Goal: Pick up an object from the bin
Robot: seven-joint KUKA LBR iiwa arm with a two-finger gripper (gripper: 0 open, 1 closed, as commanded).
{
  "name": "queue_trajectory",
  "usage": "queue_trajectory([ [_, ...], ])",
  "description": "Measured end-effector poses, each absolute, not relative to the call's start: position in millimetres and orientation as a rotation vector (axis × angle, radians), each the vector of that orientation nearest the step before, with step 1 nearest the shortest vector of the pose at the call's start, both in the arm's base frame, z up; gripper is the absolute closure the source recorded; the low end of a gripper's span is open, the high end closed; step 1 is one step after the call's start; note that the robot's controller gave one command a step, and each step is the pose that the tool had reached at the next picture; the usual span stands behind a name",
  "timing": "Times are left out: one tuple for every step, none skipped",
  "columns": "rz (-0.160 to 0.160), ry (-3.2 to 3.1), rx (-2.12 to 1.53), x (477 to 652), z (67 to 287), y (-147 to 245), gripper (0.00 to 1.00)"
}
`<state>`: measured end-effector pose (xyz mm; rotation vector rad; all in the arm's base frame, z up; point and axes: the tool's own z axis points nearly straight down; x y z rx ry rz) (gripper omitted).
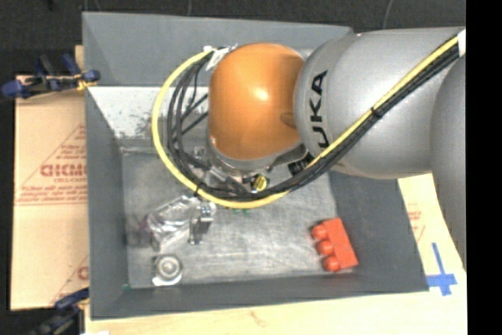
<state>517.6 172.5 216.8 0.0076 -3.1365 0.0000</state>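
Lower left, a round cap (167,269), and lower right, a red block (335,245), lie apart from the arm; the gripper is hidden beneath the orange wrist, up and to the right of a clear plastic piece (166,217), clenched or released cannot be told; judged grasp step, next close firmly and lift.

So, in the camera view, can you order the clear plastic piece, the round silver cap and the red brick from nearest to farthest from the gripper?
1. The clear plastic piece, some way off from the gripper, towards the lower left.
2. The round silver cap, low on the left.
3. The red brick, far off at the lower right.
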Motion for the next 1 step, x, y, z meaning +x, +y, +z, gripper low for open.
queue_trajectory([
  [-0.002, -3.036, 0.847, 531.6, 110.8, 146.8, 0.00],
])
